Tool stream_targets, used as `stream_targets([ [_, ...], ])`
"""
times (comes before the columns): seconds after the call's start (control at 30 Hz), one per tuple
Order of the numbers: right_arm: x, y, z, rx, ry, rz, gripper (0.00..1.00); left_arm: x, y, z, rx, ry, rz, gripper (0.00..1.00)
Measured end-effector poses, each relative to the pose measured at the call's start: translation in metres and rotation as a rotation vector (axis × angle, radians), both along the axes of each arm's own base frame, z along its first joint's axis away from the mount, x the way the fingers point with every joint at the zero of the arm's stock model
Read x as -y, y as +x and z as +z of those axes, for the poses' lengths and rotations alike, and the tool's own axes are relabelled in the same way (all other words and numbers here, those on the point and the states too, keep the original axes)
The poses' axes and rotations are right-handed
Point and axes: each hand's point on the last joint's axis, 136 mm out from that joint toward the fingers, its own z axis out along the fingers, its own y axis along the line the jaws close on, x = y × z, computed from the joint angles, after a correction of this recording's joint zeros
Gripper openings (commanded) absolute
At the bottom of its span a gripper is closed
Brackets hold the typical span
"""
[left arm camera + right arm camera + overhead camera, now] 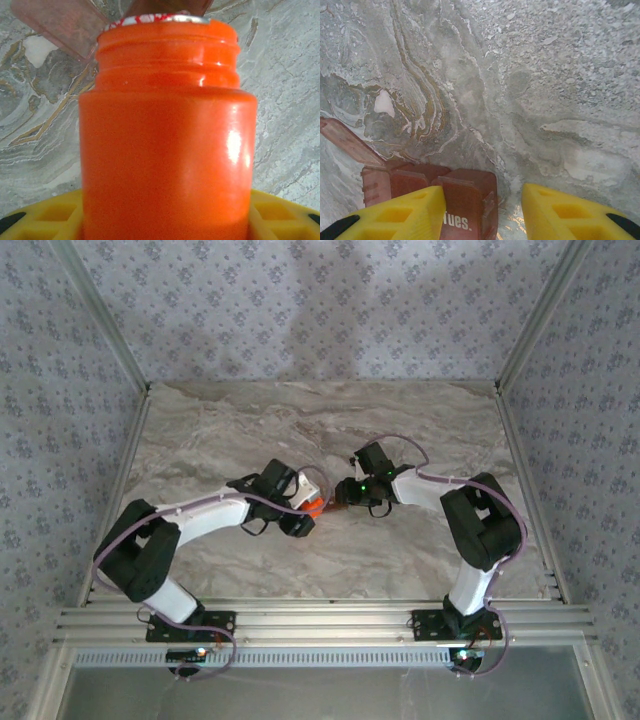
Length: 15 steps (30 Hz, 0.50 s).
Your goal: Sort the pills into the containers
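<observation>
Your left tool point(305, 508) is clamped on the orange pill bottle point(314, 505), which sits just at 9 o'clock of the desk's point(300, 420) centre in the overhead view. The bottle's long axis runs in line with the fingers, and its uncapped mouth looks toward about 3 o'clock, at your right tool point(345, 492). In the left wrist view the bottle point(167, 140) stands between the yellow fingers point(40, 217) with its threaded neck at 12 o'clock. Ragged bits of foil cling to the rim. Past the mouth, at 11 o'clock, you can see a translucent reddish lid flap point(65, 25). In the right wrist view your right tool point(484, 192) stands partly open, low over the marble. The reddish-brown pill organiser point(465, 205) lies with its end cell, marked "Tues.", against the left finger point(400, 215), while a bare gap separates it from the right finger point(570, 212). The strip's long axis runs from 6 o'clock off toward 9 o'clock, and one cell lid point(347, 142) is tipped open toward 10 o'clock.
</observation>
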Motion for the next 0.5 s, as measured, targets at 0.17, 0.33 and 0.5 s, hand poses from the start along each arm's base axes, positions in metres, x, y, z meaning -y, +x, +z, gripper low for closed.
stream_targets([
  [0.17, -0.0021, -0.0006, 0.0002, 0.006, -0.004, 0.004, 0.47, 0.0007, 0.0006, -0.0033, -0.020, 0.014, -0.011, 0.00],
  [0.33, -0.0028, -0.0008, 0.0001, 0.009, -0.008, 0.002, 0.47, -0.0012, 0.0025, -0.0046, -0.033, 0.030, -0.016, 0.00],
  [0.5, -0.0035, -0.0009, 0.0002, 0.009, -0.009, -0.002, 0.47, -0.0023, 0.0029, -0.0047, -0.052, 0.058, -0.025, 0.00],
])
